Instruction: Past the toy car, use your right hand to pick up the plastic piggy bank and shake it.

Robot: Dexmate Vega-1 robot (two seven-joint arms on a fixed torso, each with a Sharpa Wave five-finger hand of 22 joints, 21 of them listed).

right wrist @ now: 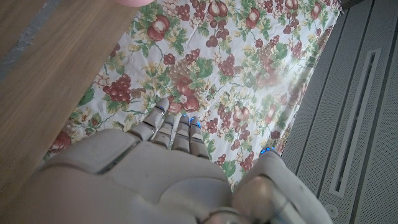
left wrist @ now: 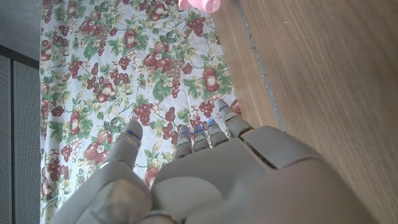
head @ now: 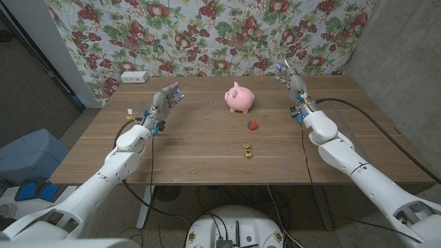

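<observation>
A pink plastic piggy bank (head: 240,98) stands at the far middle of the wooden table (head: 207,151). A small yellow toy car (head: 247,151) sits nearer the front, with a small red strawberry-like toy (head: 253,125) between them. My right hand (head: 293,84) is raised at the far right, fingers apart, holding nothing, well to the right of the piggy bank. My left hand (head: 165,100) is up at the far left, fingers spread, empty. The left wrist view shows my left hand (left wrist: 211,174) with a bit of the piggy bank (left wrist: 200,5). My right hand (right wrist: 168,180) shows in the right wrist view.
A floral cloth (head: 207,34) hangs behind the table. A white box (head: 134,76) lies at the table's far left corner. A concrete wall (head: 406,62) stands to the right. Black cables (head: 358,114) run along the right arm over the table.
</observation>
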